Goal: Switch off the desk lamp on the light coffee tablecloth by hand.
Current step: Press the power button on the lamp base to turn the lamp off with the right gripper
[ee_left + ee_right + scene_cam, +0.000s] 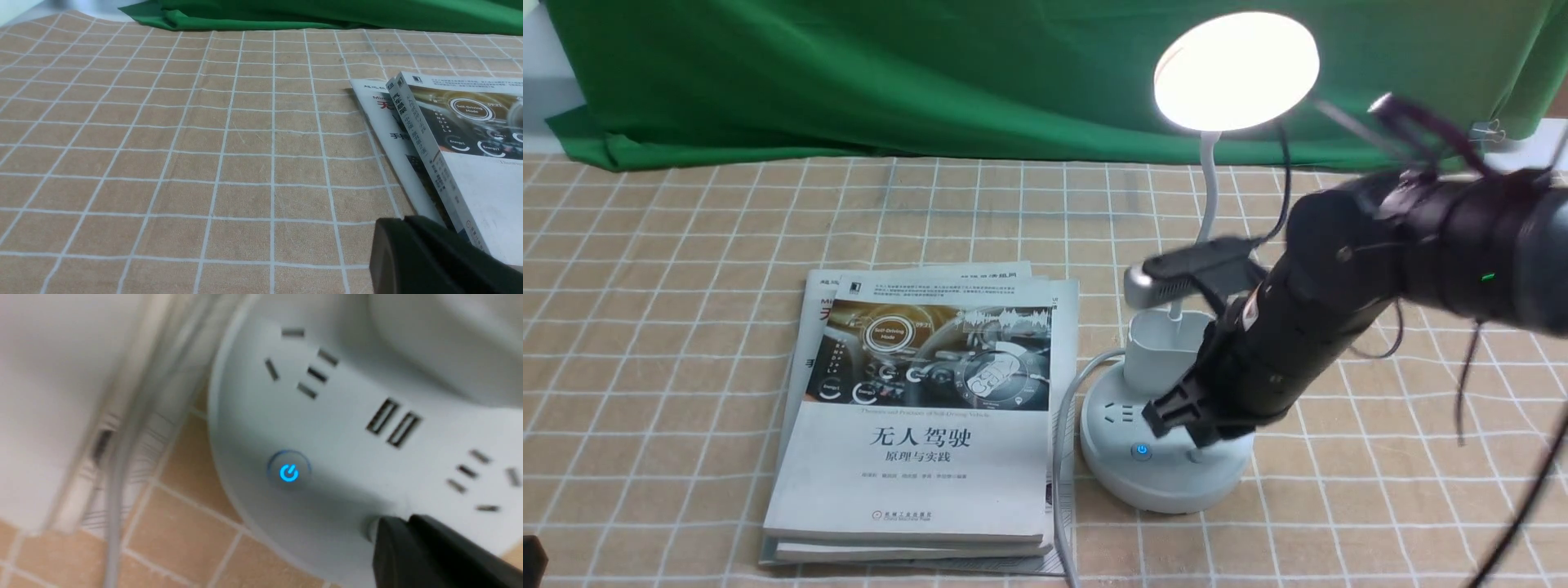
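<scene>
The white desk lamp stands on the light coffee tablecloth (670, 327) with its round head (1236, 71) glowing. On its round base (1119, 482) a blue power button (1142, 450) is lit. My right gripper (1196, 443), the hand, is shut with nothing in it, its tip down on the base just right of that button. In the right wrist view the shut fingertips (394, 524) rest on a second, unlit button (369, 527) that they mostly hide, and the blue button (289, 473) is beside them. My left gripper (402, 223) is shut and empty, low over the cloth.
A stack of books (923, 425) lies left of the lamp, its corner near my left gripper in the left wrist view (470, 163). The lamp's grey cable (1062, 441) runs between books and base. A green cloth (849, 73) hangs along the back.
</scene>
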